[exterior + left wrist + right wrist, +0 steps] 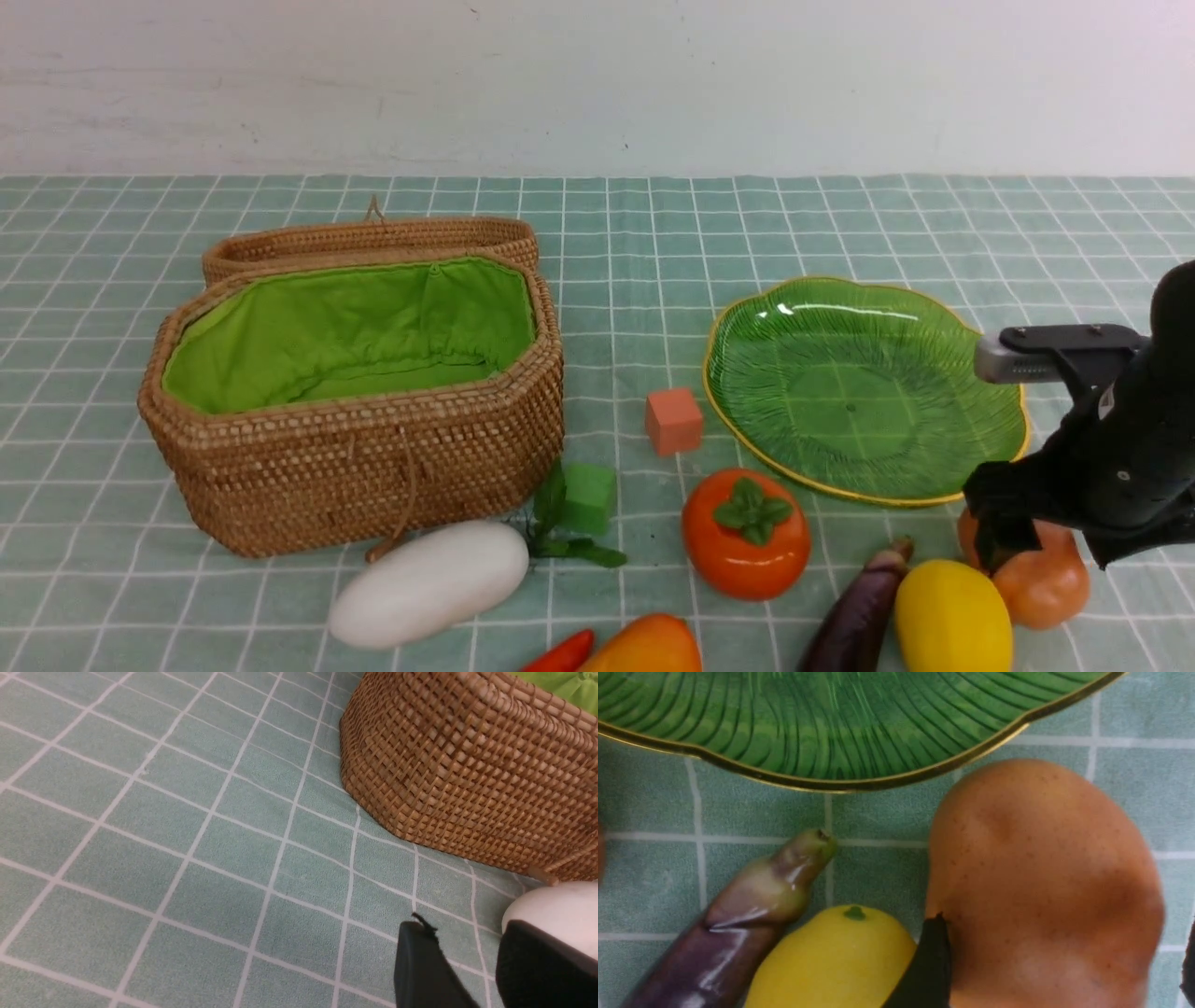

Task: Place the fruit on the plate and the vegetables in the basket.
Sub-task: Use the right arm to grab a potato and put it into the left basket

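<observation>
The brown-orange potato (1050, 583) lies on the cloth just in front of the green plate (840, 392). My right gripper (1018, 546) stands open astride it; in the right wrist view one finger (930, 961) touches the potato (1045, 868) and the other stays apart. The lemon (952, 616) and eggplant (859, 616) lie beside it on the left. The persimmon (747, 532), mango (644, 646), red pepper (560, 653) and white radish (429, 583) lie near the front. The basket (373, 467) stands open and empty. My left gripper (472, 956) hovers open beside the radish (560, 905), holding nothing.
A salmon cube (673, 421) sits between basket and plate. A green cube (588, 497) lies by the radish's leaves. The basket's lid (373, 238) hangs behind it. A white wall closes the back of the table.
</observation>
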### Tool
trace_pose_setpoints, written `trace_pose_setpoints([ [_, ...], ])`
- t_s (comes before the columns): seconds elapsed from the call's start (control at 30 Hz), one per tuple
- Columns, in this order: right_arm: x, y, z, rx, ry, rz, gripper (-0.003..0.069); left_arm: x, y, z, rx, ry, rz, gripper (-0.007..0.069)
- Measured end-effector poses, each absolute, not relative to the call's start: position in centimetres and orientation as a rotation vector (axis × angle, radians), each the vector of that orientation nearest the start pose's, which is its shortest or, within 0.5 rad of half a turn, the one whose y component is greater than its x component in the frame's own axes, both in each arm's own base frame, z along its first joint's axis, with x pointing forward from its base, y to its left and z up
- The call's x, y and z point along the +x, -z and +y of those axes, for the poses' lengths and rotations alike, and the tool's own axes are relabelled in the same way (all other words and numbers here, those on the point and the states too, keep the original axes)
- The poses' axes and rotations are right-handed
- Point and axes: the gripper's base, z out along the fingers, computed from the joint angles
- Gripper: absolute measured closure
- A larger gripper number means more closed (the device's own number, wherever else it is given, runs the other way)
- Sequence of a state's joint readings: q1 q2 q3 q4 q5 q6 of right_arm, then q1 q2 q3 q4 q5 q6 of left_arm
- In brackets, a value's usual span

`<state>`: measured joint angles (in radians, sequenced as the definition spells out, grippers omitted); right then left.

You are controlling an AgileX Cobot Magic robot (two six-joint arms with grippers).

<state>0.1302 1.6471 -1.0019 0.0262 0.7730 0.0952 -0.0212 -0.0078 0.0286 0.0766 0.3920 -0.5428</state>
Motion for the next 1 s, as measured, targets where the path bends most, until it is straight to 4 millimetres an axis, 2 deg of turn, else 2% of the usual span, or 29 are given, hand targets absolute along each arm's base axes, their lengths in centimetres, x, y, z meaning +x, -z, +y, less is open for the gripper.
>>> trace_pose_setpoints([
  [0.1, 30.7, -18.6, 4.2, -0.019, -0.072, 2.940, -0.0017, 5.2, -16.9, 0.2, -0.446, 0.308, 1.854, 0.0386],
  [0.3, 31.1, -17.5, 4.3, -0.038, -0.061, 2.969, 0.0002, 5.2, -16.9, 0.2, -0.446, 0.308, 1.854, 0.0386],
  [0.37, 31.2, -17.5, 4.3, -0.064, -0.061, 2.968, 0.0029, 5.2, -16.9, 0.2, -0.446, 0.308, 1.854, 0.0386],
  [0.47, 31.1, -17.7, 4.3, -0.072, -0.067, 2.977, 0.0033, 5.2, -16.9, 0.2, -0.446, 0.308, 1.854, 0.0386],
  [0.57, 31.2, -18.7, 4.3, -0.083, -0.061, 2.967, 0.0033, 5.2, -16.9, 0.2, -0.446, 0.308, 1.854, 0.0386],
  [0.7, 31.4, -22.4, 3.8, -0.094, 0.016, 2.906, 0.0033, 5.2, -16.9, 0.2, -0.446, 0.308, 1.854, 0.0386],
  [0.77, 31.3, -23.4, 3.6, -0.098, 0.042, 2.892, 0.0033, 5.2, -16.9, 0.2, -0.446, 0.308, 1.854, 0.0386],
  [0.83, 30.9, -26.0, 3.2, -0.085, 0.094, 2.858, 0.0033, 5.2, -16.9, 0.2, -0.446, 0.308, 1.854, 0.0386],
  [0.87, 30.8, -26.2, 3.2, -0.084, 0.093, 2.855, 0.0033, 5.2, -16.9, 0.2, -0.446, 0.308, 1.854, 0.0386],
  [0.93, 30.1, -28.9, 3.0, -0.076, 0.091, 2.788, 0.0033, 5.2, -16.9, 0.2, -0.446, 0.308, 1.854, 0.0386],
  [0.97, 29.9, -29.3, 3.1, -0.082, 0.087, 2.773, 0.0033, 5.2, -16.9, 0.2, -0.446, 0.308, 1.854, 0.0386],
  [1.0, 29.4, -31.3, 3.4, -0.124, 0.068, 2.699, 0.0033, 5.2, -16.9, 0.2, -0.446, 0.308, 1.854, 0.0386],
])
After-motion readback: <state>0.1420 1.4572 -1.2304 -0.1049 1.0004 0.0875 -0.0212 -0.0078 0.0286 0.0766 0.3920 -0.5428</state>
